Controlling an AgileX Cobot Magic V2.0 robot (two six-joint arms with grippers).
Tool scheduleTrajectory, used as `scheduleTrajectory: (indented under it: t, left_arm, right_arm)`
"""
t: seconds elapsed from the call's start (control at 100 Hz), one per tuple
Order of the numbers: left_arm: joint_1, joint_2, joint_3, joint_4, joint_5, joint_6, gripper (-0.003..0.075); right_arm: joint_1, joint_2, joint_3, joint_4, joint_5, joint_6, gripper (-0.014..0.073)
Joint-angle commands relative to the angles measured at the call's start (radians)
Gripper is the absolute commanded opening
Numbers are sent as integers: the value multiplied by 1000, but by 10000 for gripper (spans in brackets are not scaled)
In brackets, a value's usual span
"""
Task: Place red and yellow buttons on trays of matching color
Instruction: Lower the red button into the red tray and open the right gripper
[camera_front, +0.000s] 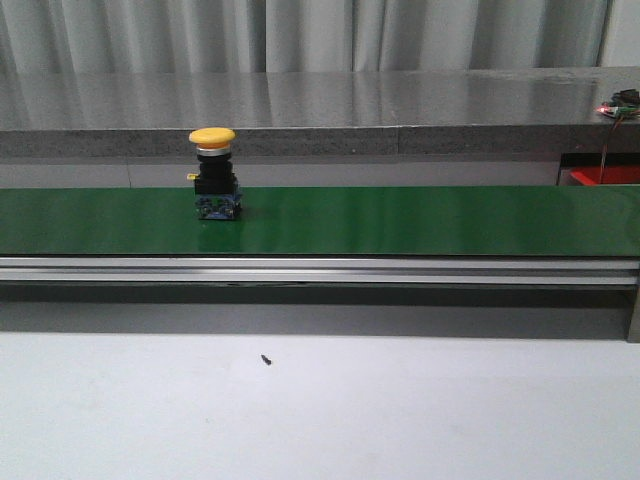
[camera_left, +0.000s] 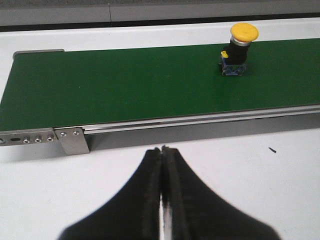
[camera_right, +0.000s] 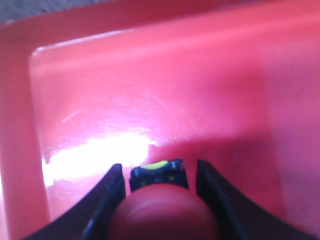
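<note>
Our left tool (camera_left: 162, 152) hangs over the white bench (camera_left: 260, 175), its two black fingers (camera_left: 150, 185) pressed together with only a thin seam between them and nothing in their grip. Ahead of this tool runs the green conveyor belt (camera_left: 125, 85), with a metal rail along its near edge and a bolted bracket (camera_left: 72, 140) at the corner. The yellow button (camera_left: 239, 49) stands upright on the belt, well beyond the left tool's tips and off toward the side of our right arm; its yellow cap sits on a black body with a blue base. A tiny dark speck (camera_left: 272, 149) lies on the bench between the belt and the tool, off to that same side.

In the front view we see the same yellow button (camera_front: 214, 172) on the belt (camera_front: 400, 220), and neither of our tools shows there. At the far right edge a bit of the red tray (camera_front: 605, 176) appears behind the belt.

Our right tool (camera_right: 159, 172) hovers low over the floor of the red tray (camera_right: 150, 90). Its fingers (camera_right: 112, 187) are spread, and the red button (camera_right: 162, 212) sits between them, its black body pointing away from the camera. A narrow gap shows on each side, yet the fingers seem to clamp it, though the view is blurred. The tray's raised rim lies well ahead of the tips.
</note>
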Motion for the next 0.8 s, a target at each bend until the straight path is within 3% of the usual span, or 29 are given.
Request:
scheduleTrajectory:
  t: [0.0, 0.23, 0.47, 0.79]
  left_arm:
    - [-7, 3, -27, -14, -69, -3, -20]
    - [-7, 3, -27, -14, -69, -3, -20]
    - [-7, 3, -27, -14, -69, -3, -19]
    - [-7, 3, -27, -14, -69, -3, -20]
  right_arm:
    - [-5, -54, -33, 0, -42, -1, 244]
    - [-5, -45, -33, -2, -36, -1, 254]
    - [-5, -48, -33, -2, -45, -3, 475]
    - [-5, -122, -33, -3, -32, -3, 476]
